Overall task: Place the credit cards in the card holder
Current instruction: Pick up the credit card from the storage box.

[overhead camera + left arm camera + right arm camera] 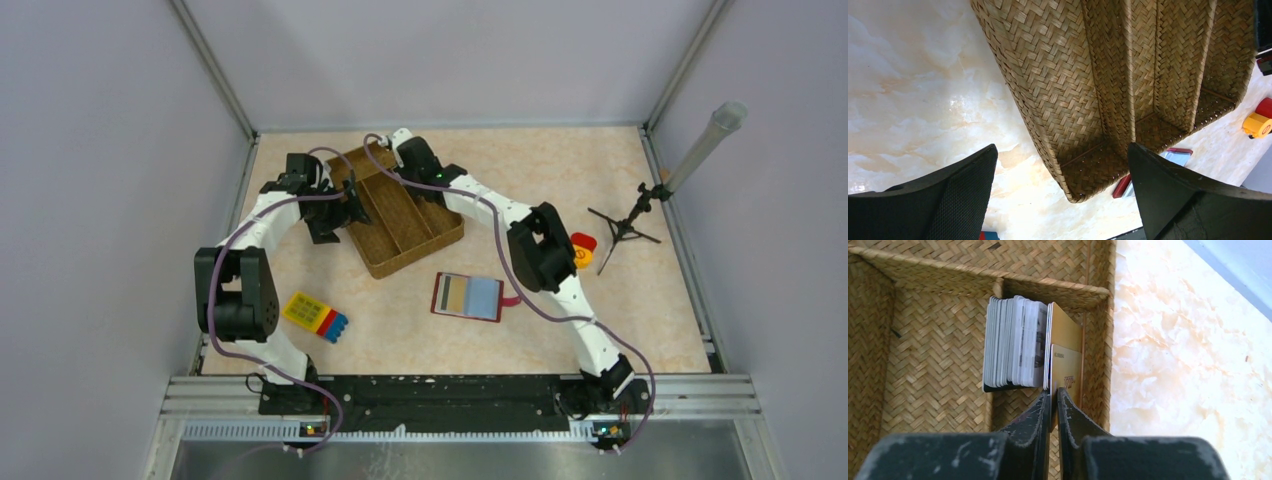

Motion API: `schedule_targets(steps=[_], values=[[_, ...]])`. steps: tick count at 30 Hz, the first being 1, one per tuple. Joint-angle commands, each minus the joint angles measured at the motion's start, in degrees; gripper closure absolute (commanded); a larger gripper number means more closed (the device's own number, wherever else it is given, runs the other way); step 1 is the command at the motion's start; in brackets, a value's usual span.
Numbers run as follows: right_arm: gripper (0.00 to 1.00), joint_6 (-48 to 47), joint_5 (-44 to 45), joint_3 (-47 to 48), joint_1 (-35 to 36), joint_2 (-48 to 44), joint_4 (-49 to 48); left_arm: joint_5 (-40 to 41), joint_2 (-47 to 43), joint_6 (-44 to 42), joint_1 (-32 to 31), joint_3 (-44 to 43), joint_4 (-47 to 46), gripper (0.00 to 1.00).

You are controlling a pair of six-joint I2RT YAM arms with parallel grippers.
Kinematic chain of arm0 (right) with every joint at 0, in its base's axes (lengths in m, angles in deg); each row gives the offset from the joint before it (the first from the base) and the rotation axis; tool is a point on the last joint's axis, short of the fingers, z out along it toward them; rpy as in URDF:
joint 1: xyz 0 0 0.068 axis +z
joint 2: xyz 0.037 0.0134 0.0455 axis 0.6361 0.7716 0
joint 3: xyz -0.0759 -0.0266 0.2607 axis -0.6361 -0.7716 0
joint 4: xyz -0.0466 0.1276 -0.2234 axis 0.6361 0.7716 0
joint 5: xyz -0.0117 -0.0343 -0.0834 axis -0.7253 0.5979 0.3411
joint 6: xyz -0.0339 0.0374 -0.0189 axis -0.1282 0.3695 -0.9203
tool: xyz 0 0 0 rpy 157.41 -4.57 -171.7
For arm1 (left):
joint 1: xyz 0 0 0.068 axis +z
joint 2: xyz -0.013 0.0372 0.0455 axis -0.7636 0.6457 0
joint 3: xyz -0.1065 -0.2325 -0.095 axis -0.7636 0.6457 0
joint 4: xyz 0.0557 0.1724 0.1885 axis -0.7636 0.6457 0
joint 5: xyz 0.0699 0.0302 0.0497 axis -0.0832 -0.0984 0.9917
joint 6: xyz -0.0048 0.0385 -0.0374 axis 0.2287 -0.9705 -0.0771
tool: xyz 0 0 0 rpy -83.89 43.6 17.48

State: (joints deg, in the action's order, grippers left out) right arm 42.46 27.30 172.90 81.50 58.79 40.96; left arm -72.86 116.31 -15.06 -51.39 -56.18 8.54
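Several credit cards [1013,342] stand on edge as a grey-white stack in a corner compartment of the woven basket [938,275]. Beside the stack stands a tan-gold credit card [1068,365]. My right gripper [1054,397] is shut on that card's near edge, over the basket's far end [385,150]. The card holder [468,296], red and lying open with a tan and a blue pocket, rests on the table in front of the basket; its corner [1175,155] shows past the basket. My left gripper [1062,150] is open and holds nothing, at the basket's left side [335,215].
The basket [420,255] has long divided compartments and sits at the back middle. A yellow-red-blue toy block [315,316] lies at the front left. A red and yellow object [582,248] and a small tripod with a tube [625,225] stand at the right.
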Motion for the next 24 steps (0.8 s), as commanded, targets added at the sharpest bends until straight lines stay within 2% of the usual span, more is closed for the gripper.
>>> schedule_targets(steps=[1, 9, 14, 24], values=[[0.98, -0.5, 4.7, 1.8, 0.7, -1.8, -1.8, 2.3, -1.5, -1.5, 0.0, -1.5, -0.1, 0.01], [1.00, 1.1, 5.8, -7.0, 1.2, -13.6, -4.3, 12.4, -8.1, -3.4, -0.7, -0.8, -0.1, 0.01], [1.00, 1.9, 1.5, -14.8, 1.1, -20.4, -7.9, 13.2, -12.4, -4.5, -1.3, 0.6, -1.8, 0.01], [1.00, 2.8, 2.9, -13.9, 1.1, -13.1, -7.1, 11.5, -13.3, -5.5, -2.3, 1.4, -1.3, 0.01]])
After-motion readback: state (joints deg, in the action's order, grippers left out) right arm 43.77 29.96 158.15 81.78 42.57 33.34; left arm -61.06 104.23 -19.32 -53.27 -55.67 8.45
